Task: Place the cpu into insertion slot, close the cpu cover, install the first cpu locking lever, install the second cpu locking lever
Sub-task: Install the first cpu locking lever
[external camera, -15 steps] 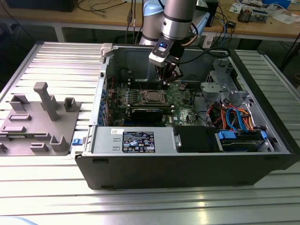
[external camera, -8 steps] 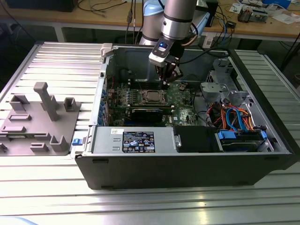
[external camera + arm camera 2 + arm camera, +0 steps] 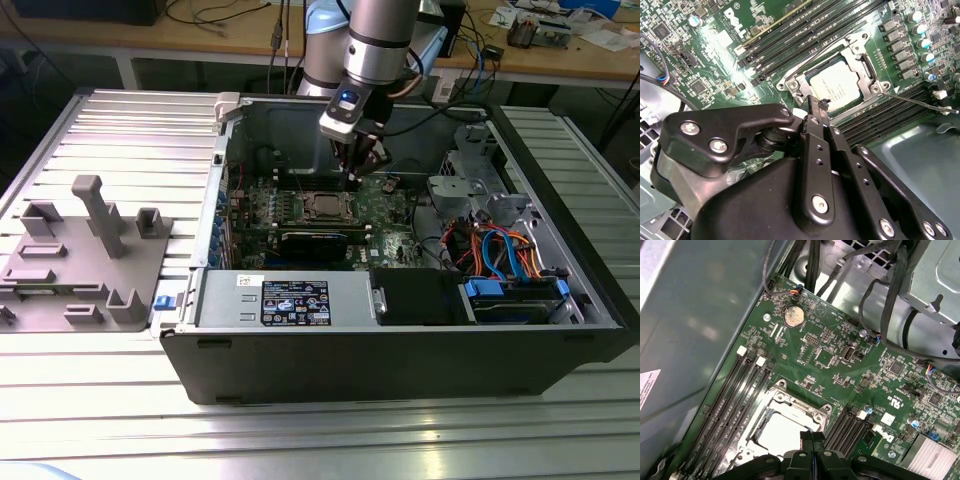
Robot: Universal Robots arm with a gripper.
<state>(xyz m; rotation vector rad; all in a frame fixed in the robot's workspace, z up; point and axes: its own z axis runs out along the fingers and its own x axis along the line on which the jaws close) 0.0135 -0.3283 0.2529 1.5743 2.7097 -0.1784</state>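
While it hangs fully closed, end effector [image 3: 816,105] empty, beside cpu cover [image 3: 858,61]

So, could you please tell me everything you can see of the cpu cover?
The cpu cover is a thin silver metal frame with a square window. In both wrist views it lies flat on the green motherboard, the cpu's pale metal top showing through the window. The shut gripper hovers at one edge; contact cannot be told.
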